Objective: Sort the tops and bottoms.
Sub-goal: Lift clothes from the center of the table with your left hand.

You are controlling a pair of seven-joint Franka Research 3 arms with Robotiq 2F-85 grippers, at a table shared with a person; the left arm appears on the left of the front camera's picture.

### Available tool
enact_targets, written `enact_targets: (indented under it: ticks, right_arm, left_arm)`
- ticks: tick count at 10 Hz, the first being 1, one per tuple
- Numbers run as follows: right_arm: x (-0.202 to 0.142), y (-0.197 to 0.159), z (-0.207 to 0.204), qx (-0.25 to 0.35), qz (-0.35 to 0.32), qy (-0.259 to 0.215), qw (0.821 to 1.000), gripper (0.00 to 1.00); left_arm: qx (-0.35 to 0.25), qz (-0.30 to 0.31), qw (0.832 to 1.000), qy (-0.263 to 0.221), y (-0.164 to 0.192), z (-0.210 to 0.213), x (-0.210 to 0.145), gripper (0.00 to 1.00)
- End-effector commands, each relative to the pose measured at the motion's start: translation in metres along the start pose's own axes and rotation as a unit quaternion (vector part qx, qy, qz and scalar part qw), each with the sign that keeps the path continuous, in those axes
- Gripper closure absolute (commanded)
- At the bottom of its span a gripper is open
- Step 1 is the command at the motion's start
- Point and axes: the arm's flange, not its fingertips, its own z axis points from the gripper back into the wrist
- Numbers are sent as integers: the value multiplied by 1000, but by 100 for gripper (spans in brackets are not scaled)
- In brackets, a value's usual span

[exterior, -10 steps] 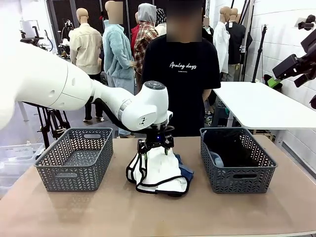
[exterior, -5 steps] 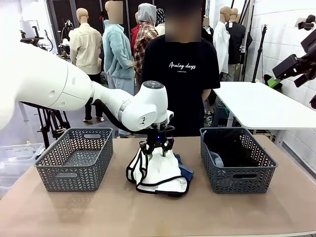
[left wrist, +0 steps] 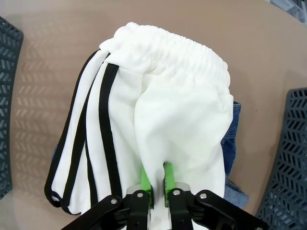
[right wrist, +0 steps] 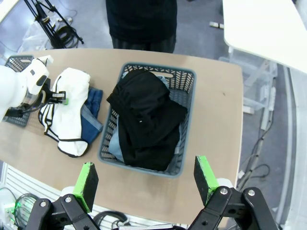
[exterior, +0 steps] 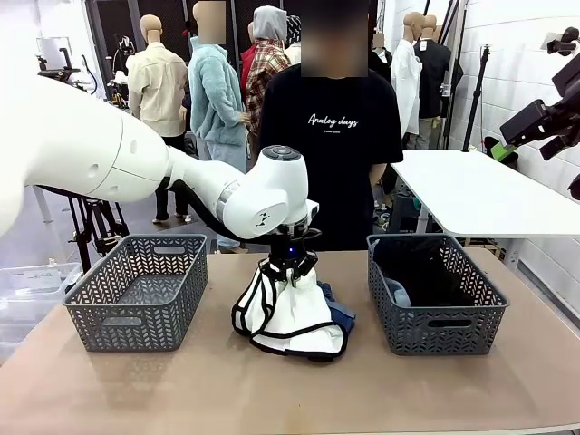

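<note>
One white garment on blue denim on table between left basket and right basket.

Brown table, grey basket left, grey basket right, person in black T-shirt, white table.

The white garment is soft, matt knit cloth with a gathered elastic band. The denim at its 3 o'clock looks coarser. The table is smooth, matt brown. The basket at the garment's 9 o'clock is matt grey plastic lattice.
</note>
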Motion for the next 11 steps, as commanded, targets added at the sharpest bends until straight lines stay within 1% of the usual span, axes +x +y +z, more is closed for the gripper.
enact_targets:
  ticks: [1, 3, 4, 5, 6, 7, 9, 10, 11]
  right_arm:
    - [-1, 0, -1, 0, 0, 1, 1000, 0]
    - [-1, 0, -1, 0, 0, 1, 1000, 0]
    - [-1, 0, -1, 0, 0, 1, 1000, 0]
    - [-1, 0, -1, 0, 0, 1, 1000, 0]
    - [-1, 0, -1, 0, 0, 1, 1000, 0]
    - [-1, 0, -1, 0, 0, 1, 1000, 0]
    - [-1, 0, -1, 0, 0, 1, 1000, 0]
    - [-1, 0, -1, 0, 0, 1, 1000, 0]
    - [-1, 0, -1, 0, 0, 1, 1000, 0]
  left_arm:
    - [-3, 13, 1000, 1, 12, 4, -5, 100]
    - [-3, 18, 1000, -2, 15, 15, -3, 100]
    - [-11, 22, 1000, -1, 15, 30, -6, 100]
    - [-9, 29, 999, 10, 16, 53, -9, 100]
    - [-5, 30, 1000, 1, 16, 85, -13, 100]
    - [-7, 25, 999, -20, 15, 115, -15, 100]
    - [-6, 1, 998, -60, 11, 174, -24, 100]
    - [-15, -13, 996, -90, 8, 203, -29, 100]
    - [-34, -23, 995, -92, 6, 220, -36, 100]
